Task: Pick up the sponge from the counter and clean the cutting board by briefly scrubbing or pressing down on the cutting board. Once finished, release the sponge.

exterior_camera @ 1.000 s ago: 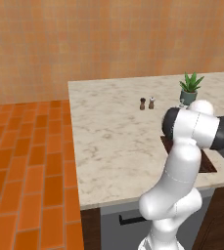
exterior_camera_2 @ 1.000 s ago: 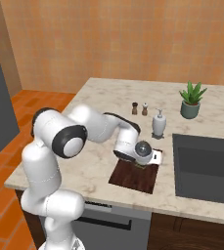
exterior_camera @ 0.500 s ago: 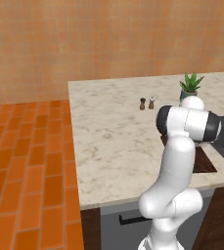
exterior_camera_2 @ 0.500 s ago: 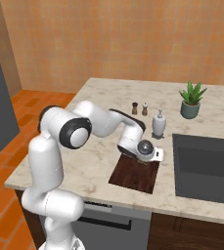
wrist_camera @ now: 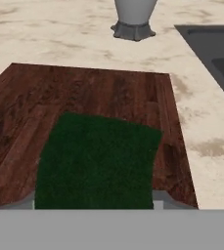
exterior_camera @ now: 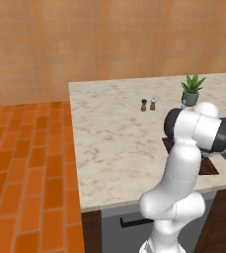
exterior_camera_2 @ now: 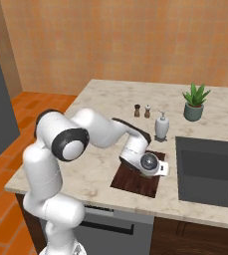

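In the hand view the dark green sponge (wrist_camera: 96, 163) lies flat on the dark brown cutting board (wrist_camera: 99, 93), and my gripper (wrist_camera: 94, 202) is shut on it, with grey fingers showing at each of its sides. From the right base view my hand (exterior_camera_2: 149, 164) sits low over the right half of the cutting board (exterior_camera_2: 134, 182), which rests on the beige marble counter (exterior_camera_2: 98, 167) near its front edge. In the left base view my own arm hides most of the cutting board (exterior_camera: 209, 167).
A white soap dispenser (exterior_camera_2: 161, 125) stands just behind the board. The dark sunken sink (exterior_camera_2: 210, 172) lies right of it. Two small shakers (exterior_camera_2: 141, 110) and a potted plant (exterior_camera_2: 195, 102) stand farther back. Orange tiled floor (exterior_camera: 25, 163) lies left of the counter.
The arm's elbow has swung round while the hand stayed over the board with the sponge and moved a little toward the front right.
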You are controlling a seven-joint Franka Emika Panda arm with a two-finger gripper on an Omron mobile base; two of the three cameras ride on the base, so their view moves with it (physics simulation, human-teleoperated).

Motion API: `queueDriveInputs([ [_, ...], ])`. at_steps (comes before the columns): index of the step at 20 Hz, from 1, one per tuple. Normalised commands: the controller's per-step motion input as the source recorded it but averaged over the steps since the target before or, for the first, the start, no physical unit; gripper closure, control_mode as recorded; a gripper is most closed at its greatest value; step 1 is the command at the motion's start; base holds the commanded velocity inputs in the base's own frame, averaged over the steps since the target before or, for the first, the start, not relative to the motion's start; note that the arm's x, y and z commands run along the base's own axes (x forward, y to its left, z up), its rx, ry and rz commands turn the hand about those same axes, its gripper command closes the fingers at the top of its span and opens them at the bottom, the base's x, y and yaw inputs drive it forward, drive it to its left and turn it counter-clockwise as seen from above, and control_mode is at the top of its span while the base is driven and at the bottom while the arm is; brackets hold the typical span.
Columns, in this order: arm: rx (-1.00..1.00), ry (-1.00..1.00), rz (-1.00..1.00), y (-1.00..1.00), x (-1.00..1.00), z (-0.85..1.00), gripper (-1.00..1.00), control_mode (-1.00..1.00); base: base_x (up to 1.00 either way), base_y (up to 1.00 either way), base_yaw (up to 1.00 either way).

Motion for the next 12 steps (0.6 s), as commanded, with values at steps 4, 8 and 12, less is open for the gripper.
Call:
queueDriveInputs([
  [4, 0.0, 0.09, 0.03, -0.04, -0.89, -0.09, 1.0, -1.0, 0.0, 0.0, 0.0],
  [8, 0.0, 0.13, 0.05, 0.0, -0.78, -0.05, 1.0, -1.0, 0.0, 0.0, 0.0],
  [12, 0.0, 0.05, 0.03, 0.02, -0.42, -0.04, 1.0, -1.0, 0.0, 0.0, 0.0],
])
